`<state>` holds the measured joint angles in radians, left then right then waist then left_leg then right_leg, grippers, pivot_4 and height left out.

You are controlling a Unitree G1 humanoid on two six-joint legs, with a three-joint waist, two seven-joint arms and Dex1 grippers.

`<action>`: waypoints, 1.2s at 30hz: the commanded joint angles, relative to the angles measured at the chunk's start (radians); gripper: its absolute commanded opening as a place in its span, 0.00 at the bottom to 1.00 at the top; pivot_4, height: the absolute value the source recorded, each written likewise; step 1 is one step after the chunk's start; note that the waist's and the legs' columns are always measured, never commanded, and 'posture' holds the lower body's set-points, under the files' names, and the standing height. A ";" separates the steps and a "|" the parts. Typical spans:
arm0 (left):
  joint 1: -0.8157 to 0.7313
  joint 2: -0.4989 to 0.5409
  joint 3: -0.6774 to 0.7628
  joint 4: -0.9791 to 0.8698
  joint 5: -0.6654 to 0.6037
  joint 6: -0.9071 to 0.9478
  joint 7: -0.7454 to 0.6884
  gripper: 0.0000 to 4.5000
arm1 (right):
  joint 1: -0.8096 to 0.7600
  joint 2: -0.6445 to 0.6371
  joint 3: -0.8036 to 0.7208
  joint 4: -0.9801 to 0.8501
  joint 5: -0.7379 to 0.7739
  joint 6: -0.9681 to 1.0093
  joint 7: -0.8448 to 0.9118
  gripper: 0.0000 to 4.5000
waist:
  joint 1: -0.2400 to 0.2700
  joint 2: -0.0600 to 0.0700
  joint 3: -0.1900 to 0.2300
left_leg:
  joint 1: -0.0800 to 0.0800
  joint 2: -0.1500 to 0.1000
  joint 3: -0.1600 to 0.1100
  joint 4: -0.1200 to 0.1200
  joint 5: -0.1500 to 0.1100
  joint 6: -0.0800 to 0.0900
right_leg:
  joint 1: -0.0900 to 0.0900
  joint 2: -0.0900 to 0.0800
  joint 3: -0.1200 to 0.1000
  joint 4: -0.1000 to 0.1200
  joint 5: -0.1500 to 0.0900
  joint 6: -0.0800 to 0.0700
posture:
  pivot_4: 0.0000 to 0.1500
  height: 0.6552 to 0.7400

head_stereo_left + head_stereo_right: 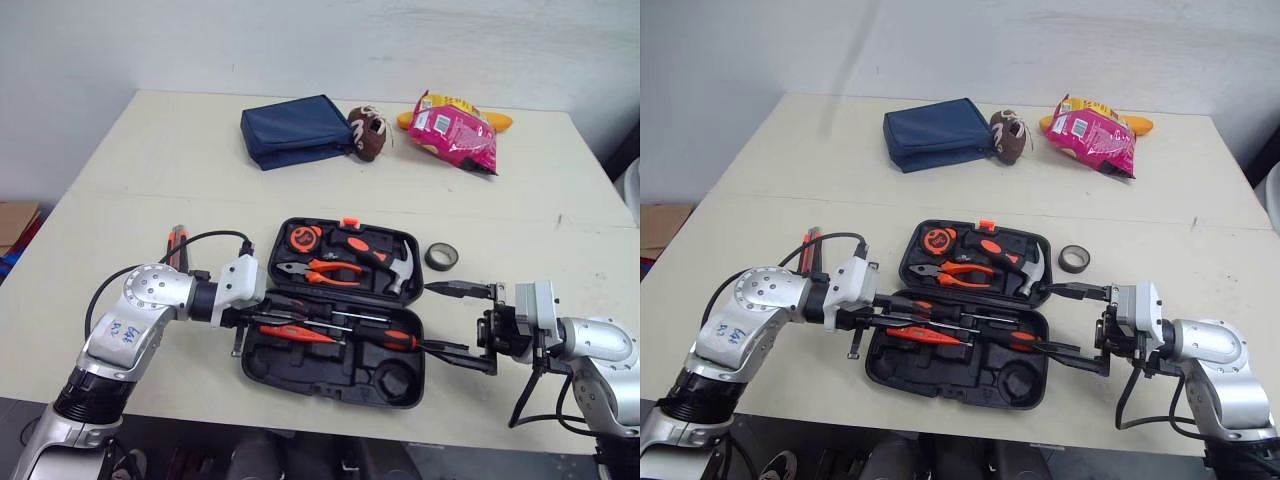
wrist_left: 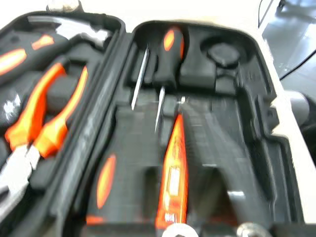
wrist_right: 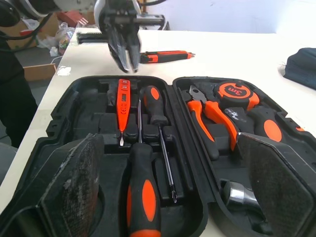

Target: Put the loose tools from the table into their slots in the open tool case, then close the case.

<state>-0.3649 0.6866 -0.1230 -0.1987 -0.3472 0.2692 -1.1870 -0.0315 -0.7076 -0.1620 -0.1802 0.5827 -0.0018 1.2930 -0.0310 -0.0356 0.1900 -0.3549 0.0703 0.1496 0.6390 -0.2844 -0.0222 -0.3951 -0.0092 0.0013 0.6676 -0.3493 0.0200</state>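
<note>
The open black tool case [image 1: 300,368] lies mid-table, holding a tape measure [image 1: 300,238], pliers [image 1: 322,270], a hammer [image 1: 385,262] and screwdrivers [image 1: 385,338]. An orange tester pen [image 3: 122,106] lies in the near half. My left gripper [image 3: 126,69] hovers just over the pen's handle end, fingers a narrow gap apart, nothing held. My right gripper [image 1: 428,318] stands wide open at the case's right edge, its pads [image 3: 69,182] empty. An orange-black knife [image 1: 178,243] lies on the table left of the case. A black tape roll [image 1: 441,256] sits right of it.
At the back of the table lie a blue pouch [image 1: 297,130], a small brown object [image 1: 368,133] and a pink snack bag [image 1: 455,132]. A cardboard box [image 1: 15,225] stands on the floor to the left. The table's front edge runs close below the case.
</note>
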 commanded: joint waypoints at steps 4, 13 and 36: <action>0.011 -0.034 -0.075 0.036 0.069 -0.068 0.008 0.02 | -0.001 0.006 -0.022 0.009 0.004 -0.023 0.006 1.00 | 0.001 0.000 0.000 | 0.000 0.000 0.000 0.000 -0.001 0.001 | 0.001 0.000 0.000 -0.001 0.000 0.000 | 1.00 1.00; 0.024 -0.032 -0.107 0.060 0.106 -0.045 0.016 0.02 | 0.014 0.003 -0.034 -0.016 0.019 -0.017 -0.006 1.00 | -0.003 0.000 0.000 | 0.000 0.000 0.000 0.000 -0.002 0.002 | 0.001 0.000 0.000 -0.001 0.000 0.000 | 1.00 1.00; 0.143 0.039 0.135 -0.065 -0.123 0.004 0.014 0.02 | 0.019 -0.041 -0.170 0.109 0.034 -0.068 -0.011 1.00 | -0.006 0.004 -0.003 | 0.001 0.001 0.000 -0.001 -0.003 0.004 | 0.001 0.000 0.000 -0.001 0.000 0.001 | 1.00 1.00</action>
<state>-0.2318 0.6933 -0.0744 -0.2071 -0.3990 0.2394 -1.1780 -0.0034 -0.7321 -0.2532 -0.0905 0.5814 -0.0449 1.2788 -0.0374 -0.0319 0.1868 -0.3543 0.0710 0.1499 0.6385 -0.2877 -0.0178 -0.3939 -0.0092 0.0011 0.6663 -0.3489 0.0207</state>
